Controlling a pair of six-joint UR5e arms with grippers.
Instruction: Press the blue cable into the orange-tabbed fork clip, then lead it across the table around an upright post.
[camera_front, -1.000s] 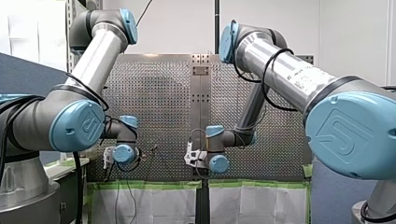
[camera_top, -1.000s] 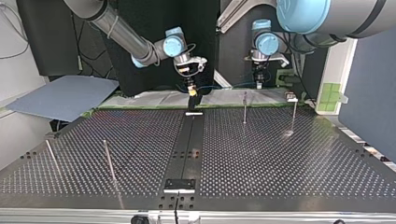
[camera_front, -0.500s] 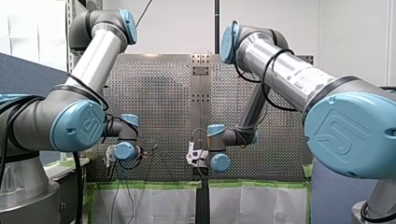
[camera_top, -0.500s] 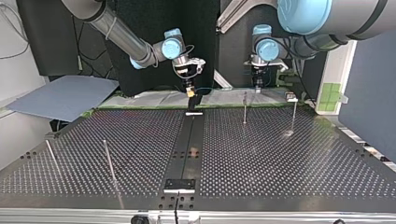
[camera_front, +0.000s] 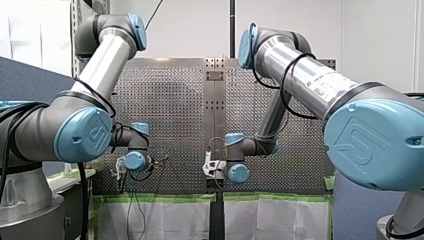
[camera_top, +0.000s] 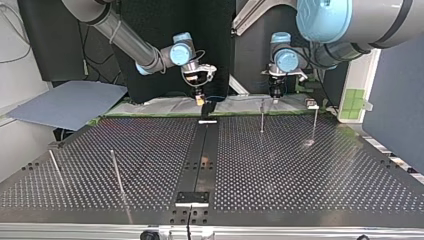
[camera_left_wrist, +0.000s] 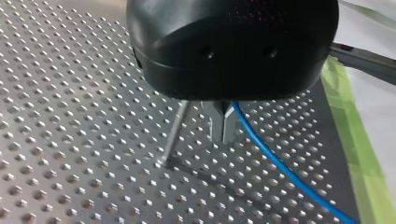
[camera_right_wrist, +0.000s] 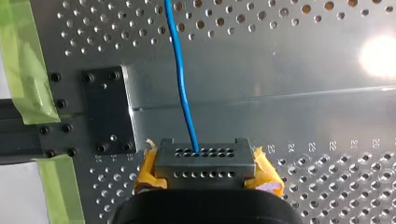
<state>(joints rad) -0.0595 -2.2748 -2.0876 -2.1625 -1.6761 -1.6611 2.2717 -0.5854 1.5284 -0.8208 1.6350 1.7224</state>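
In the left wrist view my left gripper has its metal fingers shut on the blue cable, which trails away over the perforated plate. An upright post stands close beside those fingers. My right gripper, yellow pads at its sides, is shut on the same blue cable, which runs straight ahead of it over the table's centre strip. In the top view my right gripper hangs at the far middle and my left gripper further right, near a post. I cannot pick out the orange-tabbed clip.
More posts stand at the top view's right and near left. A bright plate edge shows on the dark centre strip. A black mounting plate and green tape lie by the table's edge.
In the top view my right gripper has shifted a little left. My left gripper has barely moved and keeps hold of the cable.
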